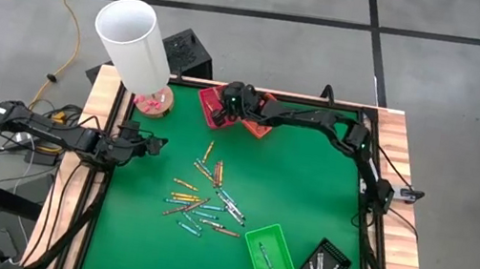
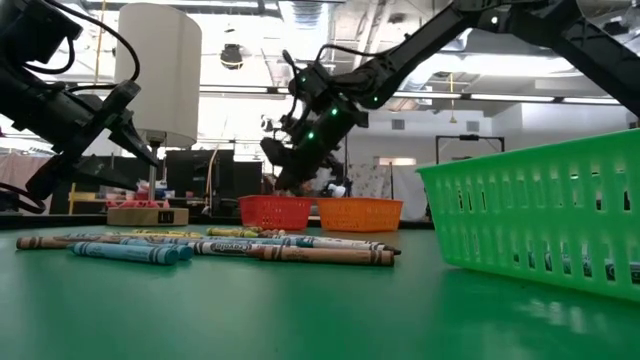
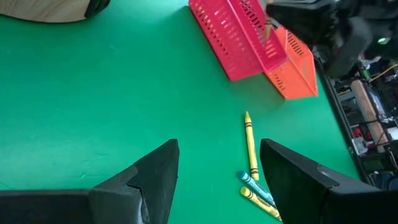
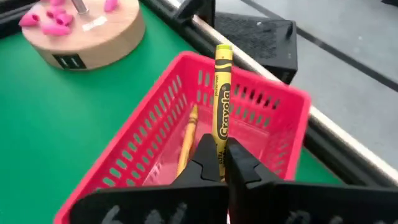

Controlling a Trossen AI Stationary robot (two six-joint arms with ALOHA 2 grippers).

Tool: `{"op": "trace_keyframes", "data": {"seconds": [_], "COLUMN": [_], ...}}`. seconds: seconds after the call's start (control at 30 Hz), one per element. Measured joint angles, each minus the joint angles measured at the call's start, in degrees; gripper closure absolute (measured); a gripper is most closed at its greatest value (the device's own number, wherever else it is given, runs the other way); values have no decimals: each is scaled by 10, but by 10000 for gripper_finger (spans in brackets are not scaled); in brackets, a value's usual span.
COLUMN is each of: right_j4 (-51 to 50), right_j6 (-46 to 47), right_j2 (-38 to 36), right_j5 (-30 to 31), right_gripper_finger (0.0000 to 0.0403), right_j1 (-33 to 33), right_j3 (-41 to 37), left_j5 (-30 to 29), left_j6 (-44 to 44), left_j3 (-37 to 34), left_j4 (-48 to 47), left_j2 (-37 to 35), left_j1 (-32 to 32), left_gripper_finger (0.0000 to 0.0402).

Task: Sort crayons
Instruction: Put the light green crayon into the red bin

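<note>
Green counter (image 1: pixel 310 179), wooden border, lab room behind. Landmark: red tray (image 4: pixel 261 118) at far edge.

Right hand (image 4: pixel 219 163) directly above red tray, pinched tight on yellow crayon (image 4: pixel 222 102), held upright so it can drop inside; one yellow-orange crayon (image 4: pixel 186 138) already lying in tray. Orange tray (image 1: pixel 259 126) touching red tray's side, likely for next colour.

Loose crayons (image 1: pixel 205 201) heaped mid-counter, well apart from red tray toward near edge, awaiting pickup.

Left hand (image 3: pixel 217 165) part open, empty, hovering at left edge, well apart from red tray.
</note>
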Motion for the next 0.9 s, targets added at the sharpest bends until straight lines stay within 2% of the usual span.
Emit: {"op": "trace_keyframes", "data": {"seconds": [0.3, 0.63, 0.9], "right_j4": [1, -18, -158], "right_j6": [0, -4, -26], "right_j2": [3, 2, 2], "right_j5": [1, 1, 1], "right_gripper_finger": [398, 331, 321], "right_j1": [4, 10, 19], "right_j3": [0, 5, 116], "left_j5": [1, 2, 33], "left_j6": [2, 17, 66], "left_j3": [0, 0, 0], "left_j4": [-2, -2, -2], "left_j2": [0, 0, 0], "left_j1": [0, 0, 0], "left_gripper_finger": [186, 186, 186]}}
